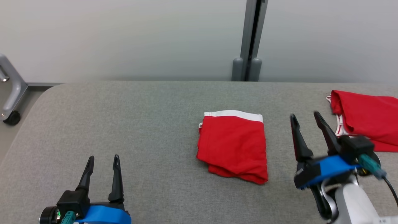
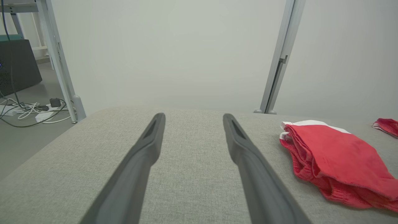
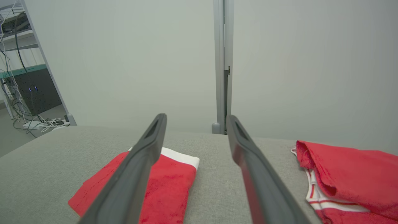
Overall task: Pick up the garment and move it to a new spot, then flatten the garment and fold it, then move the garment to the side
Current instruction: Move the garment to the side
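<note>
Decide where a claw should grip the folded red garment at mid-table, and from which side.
Grip the folded red garment at its right edge, coming from the right with the open right claw. That edge looks like a closed fold, so one pinch likely catches every layer; the left edge shows loose layers.

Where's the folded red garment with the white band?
In the head view the folded garment lies flat on the grey table, right of centre, just left of the right gripper.

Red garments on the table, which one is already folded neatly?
The middle garment, a compact rectangle with a white band along its far edge. The right-hand garment lies loosely bunched, with striped trim showing.
</note>
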Tool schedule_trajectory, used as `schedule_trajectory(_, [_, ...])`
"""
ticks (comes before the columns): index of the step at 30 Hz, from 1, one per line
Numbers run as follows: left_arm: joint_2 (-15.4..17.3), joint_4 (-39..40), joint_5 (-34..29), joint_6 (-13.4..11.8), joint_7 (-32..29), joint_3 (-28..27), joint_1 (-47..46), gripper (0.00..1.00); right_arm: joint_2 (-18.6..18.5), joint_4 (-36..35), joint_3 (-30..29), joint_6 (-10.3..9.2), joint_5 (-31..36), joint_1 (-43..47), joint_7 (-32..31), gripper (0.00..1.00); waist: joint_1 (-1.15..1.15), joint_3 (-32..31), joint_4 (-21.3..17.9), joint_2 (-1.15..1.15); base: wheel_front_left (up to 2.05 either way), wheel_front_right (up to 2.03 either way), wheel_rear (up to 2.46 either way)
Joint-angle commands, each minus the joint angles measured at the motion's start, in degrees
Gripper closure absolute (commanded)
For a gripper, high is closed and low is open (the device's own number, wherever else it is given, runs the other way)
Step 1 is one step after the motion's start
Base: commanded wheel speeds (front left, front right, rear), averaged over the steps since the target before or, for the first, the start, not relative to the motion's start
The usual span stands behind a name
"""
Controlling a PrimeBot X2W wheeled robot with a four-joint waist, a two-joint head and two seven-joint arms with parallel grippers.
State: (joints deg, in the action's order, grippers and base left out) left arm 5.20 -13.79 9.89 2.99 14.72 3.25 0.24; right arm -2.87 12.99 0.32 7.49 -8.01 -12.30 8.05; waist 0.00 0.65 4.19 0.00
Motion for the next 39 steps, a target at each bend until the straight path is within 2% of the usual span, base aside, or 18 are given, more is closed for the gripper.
schedule_trajectory(1, [0.08, 0.12, 0.2, -0.03, 0.12, 0.2, -1.01, 0.0, -0.05, 0.56, 0.61, 0.01, -0.05, -1.77, -0.29, 0.0, 0.0, 0.9, 0.8, 0.0, 0.0, 0.0, 0.0])
schedule_trajectory(6, [-0.18, -0.15, 0.63, 0.09, 0.27, 0.57, -2.56, 0.0, -0.07, 5.55, 2.03, 0.01, 1.12, -8.87, -2.83, 0.0, 0.0, 3.38, 2.62, 0.0, 0.0, 0.0, 0.0])
schedule_trajectory(12, [-0.57, -0.93, 1.16, 0.35, 0.43, 1.24, -4.63, 0.0, -0.08, 15.05, 0.64, 0.01, 4.49, -13.76, -3.79, 0.0, 0.0, 6.39, 5.03, 0.0, 0.0, 0.0, 0.0])
schedule_trajectory(21, [-1.04, -1.2, 1.5, 0.65, 0.5, 1.46, -6.82, 0.0, -0.08, 28.96, -1.06, 0.01, 5.7, -16.54, -1.2, 0.0, 0.0, 9.96, 6.81, 0.0, 0.0, 0.0, 0.0])
schedule_trajectory(31, [-1.56, -1.57, 1.25, 1.07, 0.51, 1.85, -8.42, 0.0, -0.07, 39.98, 2.49, 0.01, 2.11, -18.11, 1.95, 0.0, 0.0, 10.95, 7.18, 0.0, 0.0, 0.0, 0.0])
schedule_trajectory(32, [-1.59, -1.56, 1.26, 1.1, 0.51, 1.87, -8.58, 0.0, -0.07, 40.7, 3.09, 0.01, 0.96, -18.39, 2.22, 0.29, 0.0, 11.04, 7.19, 0.0, 0.0, 0.0, 0.0])
schedule_trajectory(33, [-1.62, -1.59, 1.26, 1.18, 0.52, 1.86, -8.68, 0.0, -0.07, 41.43, 3.63, 0.01, 0.2, -18.68, 2.59, 0.78, 0.0, 11.1, 7.17, 0.0, 0.0, 0.0, 0.0])
schedule_trajectory(34, [-1.7, -1.67, 1.34, 1.32, 0.52, 1.59, -8.85, 0.0, -0.08, 42.38, 4.27, 0.01, -0.05, -19.67, 3.52, 1.0, 0.0, 11.27, 6.9, 0.0, 0.0, 0.0, 0.0])
schedule_trajectory(39, [-1.86, -0.86, 1.6, 1.35, 0.51, 0.35, -7.82, 0.0, -0.22, 42.74, 5.3, 0.0, 0.94, -22.71, 5.48, 1.0, 0.0, 12.27, 3.27, 0.0, 0.0, 0.0, 0.0])
